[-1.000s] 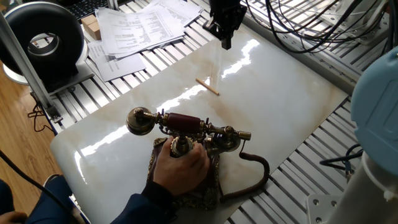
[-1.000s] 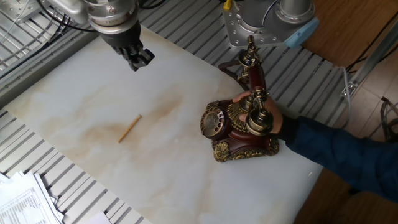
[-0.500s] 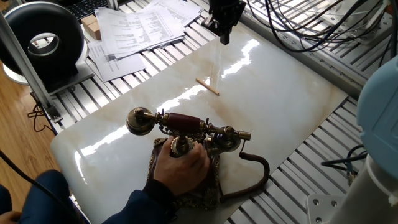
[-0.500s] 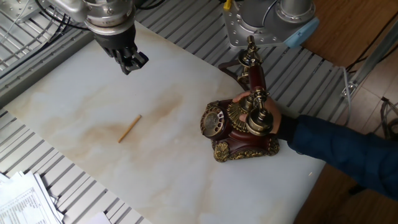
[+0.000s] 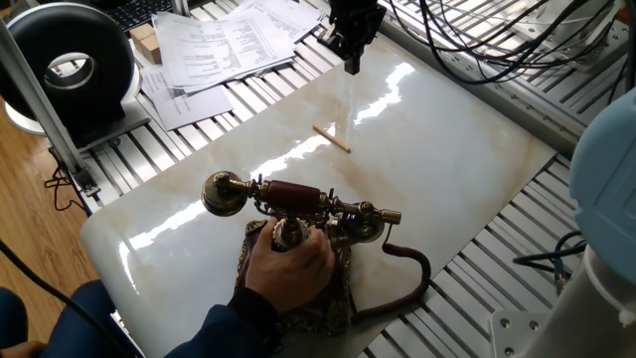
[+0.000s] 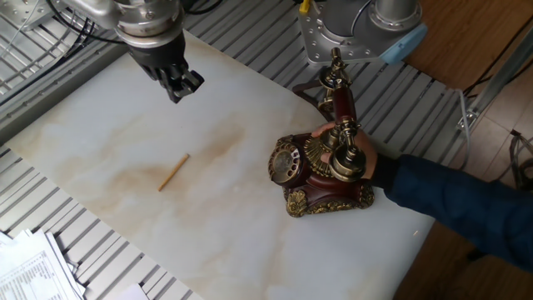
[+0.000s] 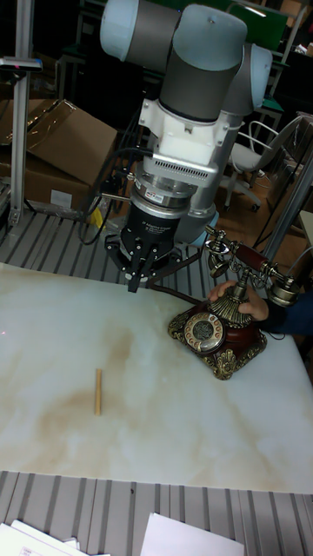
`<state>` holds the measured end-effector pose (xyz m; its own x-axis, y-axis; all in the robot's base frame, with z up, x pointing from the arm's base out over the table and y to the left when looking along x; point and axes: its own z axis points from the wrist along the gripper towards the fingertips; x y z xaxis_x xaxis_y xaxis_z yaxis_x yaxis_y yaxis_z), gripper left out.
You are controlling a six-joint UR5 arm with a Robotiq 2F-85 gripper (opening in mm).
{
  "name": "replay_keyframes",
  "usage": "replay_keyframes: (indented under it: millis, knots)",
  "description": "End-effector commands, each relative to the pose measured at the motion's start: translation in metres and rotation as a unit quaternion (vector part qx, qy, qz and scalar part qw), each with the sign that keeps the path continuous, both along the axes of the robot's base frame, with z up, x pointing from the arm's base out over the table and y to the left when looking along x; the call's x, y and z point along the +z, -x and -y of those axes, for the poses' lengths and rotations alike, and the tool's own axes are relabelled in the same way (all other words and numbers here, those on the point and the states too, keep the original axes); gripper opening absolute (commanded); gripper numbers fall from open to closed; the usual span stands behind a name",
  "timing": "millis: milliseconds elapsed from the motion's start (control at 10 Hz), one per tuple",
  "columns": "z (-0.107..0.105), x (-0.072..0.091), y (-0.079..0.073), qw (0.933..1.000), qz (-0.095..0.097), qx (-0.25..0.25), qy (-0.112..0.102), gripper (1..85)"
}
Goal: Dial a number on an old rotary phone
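We count one old rotary phone, one wooden stick, one gripper and one human hand on or over a pale marble-look table.

In the other fixed view, the phone sits toward 3 o'clock on the slab, upright on its decorated square base. One round dial faces toward 9 o'clock. One dark red-brown handset lies across the cradle, with two round brass ends, one at each tip. One brown cord curls off the base toward the slab edge. The hand grips the phone around its stem, below the cradle; a dark blue sleeve runs off toward 4 o'clock.

The stick lies flat, alone, near the middle of the slab, well apart from the phone, at about 9 o'clock from the dial.

The gripper hangs above the slab at roughly 11 o'clock in this view, clear of the stick and the phone. Its two fingers point down with their tips close together, and we see nothing between them. Whether the tips meet we cannot tell.

In the tall fixed view, the gripper is at 10 o'clock from the dial, and the stick at 8 o'clock.

One stack of printed papers lies off the slab.
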<state>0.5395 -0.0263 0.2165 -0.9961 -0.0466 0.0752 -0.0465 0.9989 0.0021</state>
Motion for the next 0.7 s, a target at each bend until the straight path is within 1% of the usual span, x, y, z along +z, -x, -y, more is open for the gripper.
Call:
replay_keyframes:
  millis: [0,100,200,400,500,600]
  knots:
    - [-0.026,0.003,0.005,0.9987,-0.01,-0.002,-0.05,20.7]
    - [-0.025,-0.001,0.002,0.9981,-0.008,0.008,-0.061,31.3]
    - [-0.015,-0.008,-0.006,0.9989,-0.002,0.01,-0.046,31.3]
    - [-0.01,-0.021,-0.02,0.9994,-0.002,-0.009,-0.033,28.3]
    - [-0.006,-0.03,-0.027,0.9995,-0.002,-0.012,-0.028,25.7]
    - [-0.002,-0.041,-0.036,0.9995,0.003,-0.012,-0.028,25.7]
